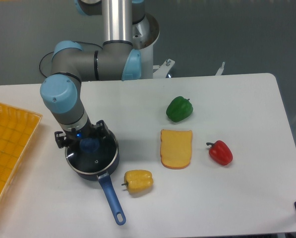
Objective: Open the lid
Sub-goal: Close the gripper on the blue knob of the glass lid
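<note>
Lid sits on the blue-handled saucepan near the desk left-front area. End effector is down over the lid's blue knob; its fingers are open, not pinching the knob. Yellow pepper just beside the pan handle. Orange tray at left edge.

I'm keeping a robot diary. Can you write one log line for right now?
gripper: over knob, jaw open | lid: on pan | step: lift not done
</note>
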